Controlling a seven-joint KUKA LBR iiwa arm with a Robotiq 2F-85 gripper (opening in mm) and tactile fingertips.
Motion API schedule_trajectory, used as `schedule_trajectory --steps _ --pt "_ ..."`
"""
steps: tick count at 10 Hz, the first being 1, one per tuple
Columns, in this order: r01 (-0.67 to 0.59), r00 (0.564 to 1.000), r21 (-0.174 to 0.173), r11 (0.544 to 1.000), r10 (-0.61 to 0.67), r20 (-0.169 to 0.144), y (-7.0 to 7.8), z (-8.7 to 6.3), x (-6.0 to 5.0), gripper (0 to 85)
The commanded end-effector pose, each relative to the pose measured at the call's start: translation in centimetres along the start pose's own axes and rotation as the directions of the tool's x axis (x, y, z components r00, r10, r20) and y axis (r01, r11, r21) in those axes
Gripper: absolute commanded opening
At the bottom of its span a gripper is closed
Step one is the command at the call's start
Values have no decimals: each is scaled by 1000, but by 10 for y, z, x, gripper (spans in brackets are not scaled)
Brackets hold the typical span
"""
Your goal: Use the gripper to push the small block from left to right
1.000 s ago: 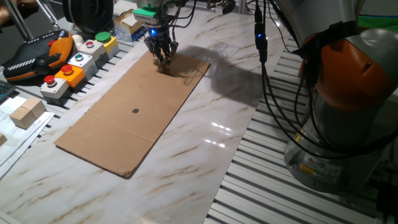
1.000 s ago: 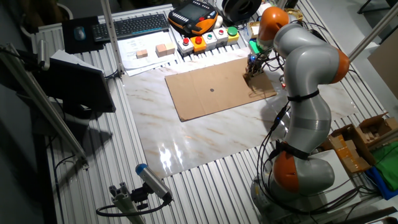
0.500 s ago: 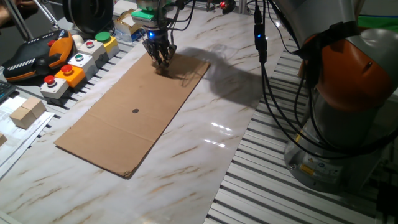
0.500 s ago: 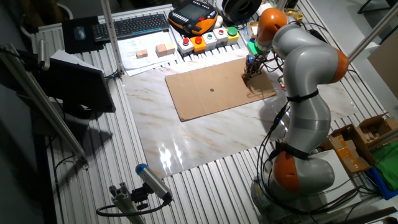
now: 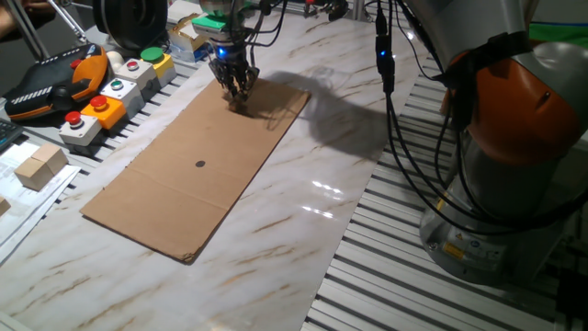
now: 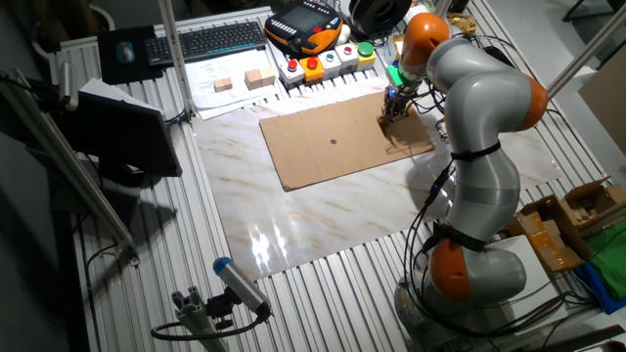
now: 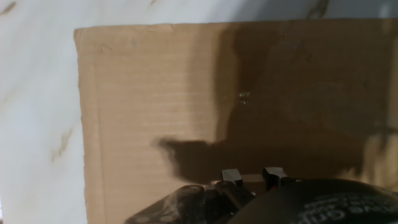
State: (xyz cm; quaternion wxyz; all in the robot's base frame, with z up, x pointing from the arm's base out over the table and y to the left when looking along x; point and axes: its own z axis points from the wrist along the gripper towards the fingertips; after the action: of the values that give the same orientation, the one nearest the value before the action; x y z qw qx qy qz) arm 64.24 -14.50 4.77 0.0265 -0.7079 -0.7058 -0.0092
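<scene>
Hand view shows two dark fingertips [image 7: 231,176] close together at 6 o'clock, with a sliver of tan between them that may be the block; whether they are clamped on it cannot be told. From one fixed view the gripper [image 5: 238,89] is small, black and clawed, blue light glowing above, tips down on the cardboard [image 5: 197,165] near its 12 o'clock end. Button boxes [image 5: 115,89] lie at 9 o'clock.
</scene>
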Motion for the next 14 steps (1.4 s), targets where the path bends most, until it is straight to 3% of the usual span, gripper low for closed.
schedule_trajectory --steps 1,5,7,9,11,12,14 --pt "-2 1000 0 1000 2 -3 0 -1 2 10" --pt "-8 1000 -14 1000 7 -22 -1 -2 8 10" --pt "-6 1000 -25 1000 7 17 -1 -2 8 10" --pt "-42 997 -71 997 46 61 -1 -2 8 10" --pt "-65 997 -92 994 69 35 -1 -2 8 10" --pt "-64 997 -112 992 68 36 -1 -2 8 10" --pt "-77 996 -110 991 82 43 -1 -2 8 10"
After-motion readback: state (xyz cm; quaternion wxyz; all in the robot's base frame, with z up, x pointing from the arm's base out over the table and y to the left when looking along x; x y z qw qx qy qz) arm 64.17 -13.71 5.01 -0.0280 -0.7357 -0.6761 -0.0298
